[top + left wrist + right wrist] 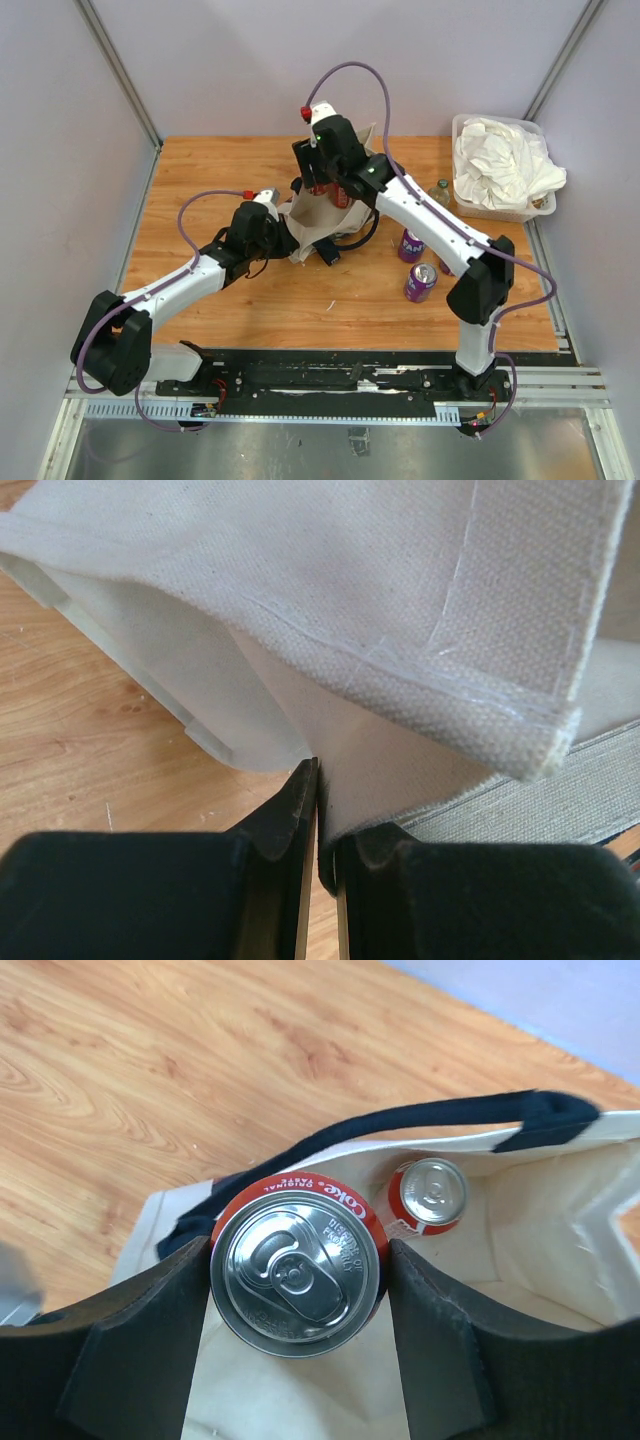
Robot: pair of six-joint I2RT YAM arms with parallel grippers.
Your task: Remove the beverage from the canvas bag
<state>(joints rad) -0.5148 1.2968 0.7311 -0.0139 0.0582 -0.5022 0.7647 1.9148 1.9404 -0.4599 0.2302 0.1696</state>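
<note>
The cream canvas bag (312, 222) stands open at mid-table, its navy strap handle (400, 1132) across the mouth. My right gripper (300, 1250) is over the bag's mouth (318, 180), shut on a red Coke can (298, 1272) held upright by its sides. A second red can (428, 1196) stands on the bag's floor below. My left gripper (320, 810) is at the bag's left side (283, 235), shut on a fold of the bag's cloth (400, 600), low over the wooden table.
Three purple cans (411, 243) (420, 282) stand to the right of the bag under my right arm. A small bottle (440, 192) stands next to a clear tub of white cloths (500, 165) at the back right. Grey walls surround the table.
</note>
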